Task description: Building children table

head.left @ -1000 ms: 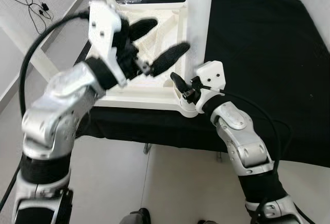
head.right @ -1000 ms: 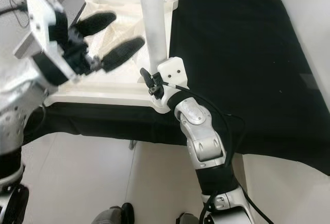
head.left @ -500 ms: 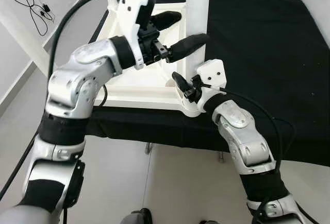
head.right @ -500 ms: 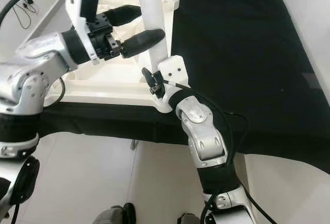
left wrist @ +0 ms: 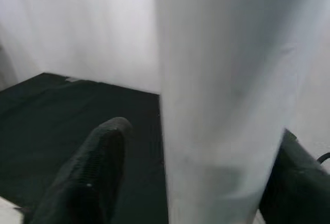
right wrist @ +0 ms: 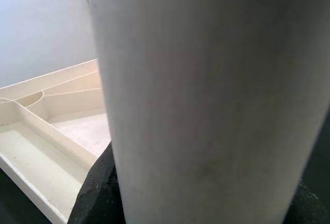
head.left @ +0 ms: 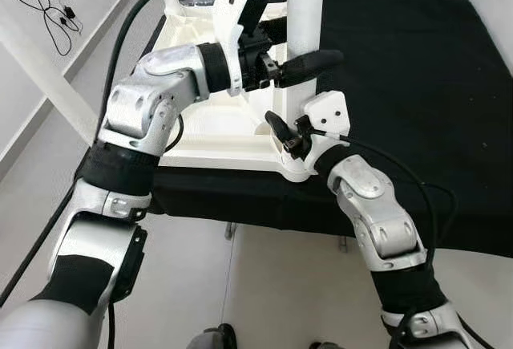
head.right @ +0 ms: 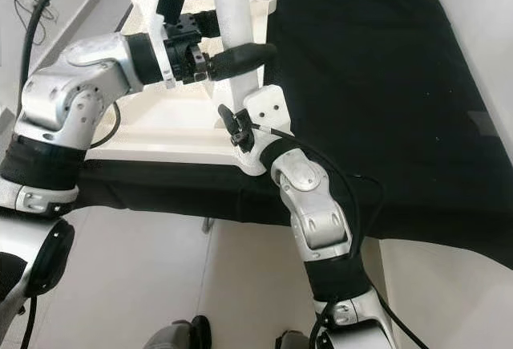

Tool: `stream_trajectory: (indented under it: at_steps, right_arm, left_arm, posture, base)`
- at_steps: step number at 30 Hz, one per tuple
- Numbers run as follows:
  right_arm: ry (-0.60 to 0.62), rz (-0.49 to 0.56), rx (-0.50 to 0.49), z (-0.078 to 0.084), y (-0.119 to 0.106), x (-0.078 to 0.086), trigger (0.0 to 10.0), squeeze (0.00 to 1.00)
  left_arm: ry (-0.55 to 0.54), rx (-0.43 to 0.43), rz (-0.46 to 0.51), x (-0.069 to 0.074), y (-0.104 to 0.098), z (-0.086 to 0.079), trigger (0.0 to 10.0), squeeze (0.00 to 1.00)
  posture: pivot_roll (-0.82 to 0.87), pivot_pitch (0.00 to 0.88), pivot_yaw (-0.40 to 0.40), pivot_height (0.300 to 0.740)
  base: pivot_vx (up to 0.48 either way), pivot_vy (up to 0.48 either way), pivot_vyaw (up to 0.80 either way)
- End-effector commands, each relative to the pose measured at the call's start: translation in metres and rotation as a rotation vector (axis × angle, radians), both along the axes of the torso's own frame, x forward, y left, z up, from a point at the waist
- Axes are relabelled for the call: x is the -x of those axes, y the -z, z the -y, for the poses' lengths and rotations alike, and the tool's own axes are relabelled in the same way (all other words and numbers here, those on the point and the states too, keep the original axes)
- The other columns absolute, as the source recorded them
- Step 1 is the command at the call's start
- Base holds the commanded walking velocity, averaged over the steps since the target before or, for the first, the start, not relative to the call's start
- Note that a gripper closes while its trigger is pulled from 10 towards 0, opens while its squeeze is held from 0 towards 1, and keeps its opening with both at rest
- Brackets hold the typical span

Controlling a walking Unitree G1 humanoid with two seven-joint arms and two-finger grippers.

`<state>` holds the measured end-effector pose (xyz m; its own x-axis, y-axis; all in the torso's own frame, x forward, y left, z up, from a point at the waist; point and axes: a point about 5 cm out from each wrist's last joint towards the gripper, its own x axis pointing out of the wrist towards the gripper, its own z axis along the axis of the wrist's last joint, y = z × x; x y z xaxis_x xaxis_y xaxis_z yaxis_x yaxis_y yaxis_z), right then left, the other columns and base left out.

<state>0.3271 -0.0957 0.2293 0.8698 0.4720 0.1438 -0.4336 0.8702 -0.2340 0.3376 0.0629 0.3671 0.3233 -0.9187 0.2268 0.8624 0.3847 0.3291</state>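
White table leg (head.left: 308, 12) stands upright, long axis vertical, foot seated in the near corner socket of the upturned white tabletop (head.left: 210, 128), which lies ribbed underside up on a black cloth (head.left: 401, 68).

Left gripper (head.left: 303, 50) is spread around the leg partway up: one black finger (head.left: 311, 63) crosses the leg's near face, the other sits behind it. Whether the pads touch the leg, cannot tell. Left arm is raised, elbow bent, forearm level.

Right gripper (head.left: 282, 136) is low at the leg's base by the corner, forearm angled upward; finger state cannot tell.

No writing legible.
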Motion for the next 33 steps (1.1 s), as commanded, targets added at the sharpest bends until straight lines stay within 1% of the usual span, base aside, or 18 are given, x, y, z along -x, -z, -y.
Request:
stream_trajectory:
  at_steps: [1, 12, 17, 18, 20, 22, 23, 25, 26, 28, 29, 30, 31, 32, 33]
  right_arm:
    - [-0.032, -0.149, 0.024, -0.007, 0.031, 0.003, 10.0, 0.0]
    - [-0.035, -0.148, 0.025, -0.007, 0.029, 0.002, 10.0, 0.0]
    - [-0.038, -0.138, 0.047, -0.002, 0.025, -0.003, 10.0, 0.0]
    - [-0.05, -0.134, 0.051, -0.001, 0.022, -0.005, 10.0, 1.0]
    - [-0.064, -0.132, 0.052, 0.0, 0.02, -0.007, 10.0, 1.0]
    - [-0.136, -0.114, 0.074, 0.003, 0.013, -0.012, 10.0, 1.0]
    - [-0.136, -0.114, 0.074, 0.003, 0.013, -0.012, 10.0, 1.0]
    - [-0.257, -0.083, 0.117, 0.007, 0.002, -0.014, 10.0, 1.0]
    - [-0.257, -0.083, 0.117, 0.007, 0.002, -0.014, 10.0, 1.0]
    - [-0.359, -0.06, 0.157, 0.014, -0.011, -0.023, 10.0, 1.0]
    - [-0.383, -0.053, 0.17, 0.017, -0.015, -0.026, 10.0, 1.0]
    - [-0.409, -0.055, 0.175, 0.018, -0.018, -0.03, 10.0, 0.91]
    - [-0.421, -0.058, 0.175, 0.018, -0.019, -0.032, 10.0, 0.91]
    - [-0.443, -0.058, 0.176, 0.018, -0.022, -0.035, 10.0, 0.0]
    - [-0.443, -0.058, 0.176, 0.018, -0.022, -0.035, 10.0, 0.0]
  left_arm:
    - [0.006, -0.008, 0.018, 0.0, -0.002, 0.0, 0.0, 0.0]
    - [0.041, 0.005, 0.025, 0.0, -0.003, 0.002, 0.0, 0.0]
    - [0.046, 0.017, 0.018, 0.001, -0.001, 0.002, 0.0, 0.0]
    - [0.046, 0.019, 0.017, 0.001, -0.001, 0.002, 0.0, 0.0]
    - [0.046, 0.021, 0.016, 0.001, -0.001, 0.002, 0.0, 0.0]
    - [0.047, 0.023, 0.016, 0.002, 0.0, 0.003, 0.0, 0.0]
    - [0.047, 0.023, 0.016, 0.002, 0.0, 0.003, 0.0, 0.0]
    - [0.049, 0.023, 0.016, 0.002, 0.0, 0.002, 0.0, 0.0]
    - [0.049, 0.023, 0.016, 0.002, 0.0, 0.002, 0.0, 0.0]
    - [0.053, 0.022, 0.019, 0.004, -0.001, 0.003, 0.0, 0.0]
    - [0.055, 0.022, 0.021, 0.004, -0.001, 0.003, 0.0, 0.0]
    - [0.057, 0.022, 0.022, 0.005, -0.002, 0.003, 0.0, 0.0]
    - [0.057, 0.023, 0.023, 0.005, -0.002, 0.003, 0.0, 0.0]
    - [0.058, 0.025, 0.023, 0.005, -0.002, 0.004, 0.0, 0.0]
    - [0.058, 0.025, 0.023, 0.005, -0.002, 0.004, 0.0, 0.0]
  posture:
    - [0.02, 0.207, 0.072, 0.74]
    - [0.02, 0.207, 0.069, 0.74]
    - [0.02, 0.206, 0.063, 0.74]
    - [0.02, 0.207, 0.062, 0.74]
    - [0.02, 0.207, 0.062, 0.74]
    - [0.02, 0.206, 0.06, 0.74]
    - [0.02, 0.206, 0.06, 0.74]
    - [0.02, 0.206, 0.06, 0.74]
    - [0.02, 0.206, 0.06, 0.74]
    - [0.02, 0.202, 0.058, 0.74]
    - [0.02, 0.202, 0.058, 0.74]
    - [0.02, 0.201, 0.057, 0.74]
    - [0.02, 0.2, 0.057, 0.74]
    - [0.02, 0.199, 0.056, 0.74]
    - [0.02, 0.199, 0.056, 0.74]
  base:
    - [0.0, 0.0, 0.0]
    - [0.0, 0.0, 0.0]
    - [0.0, 0.0, 0.0]
    - [0.0, 0.0, 0.0]
    - [0.0, 0.0, 0.0]
    - [0.0, 0.0, 0.0]
    - [0.0, 0.0, 0.0]
    - [0.0, 0.0, 0.0]
    - [0.0, 0.0, 0.0]
    - [0.0, 0.0, 0.0]
    - [0.0, 0.0, 0.0]
    - [0.0, 0.0, 0.0]
    - [0.0, 0.0, 0.0]
    - [0.0, 0.0, 0.0]
    - [0.0, 0.0, 0.0]
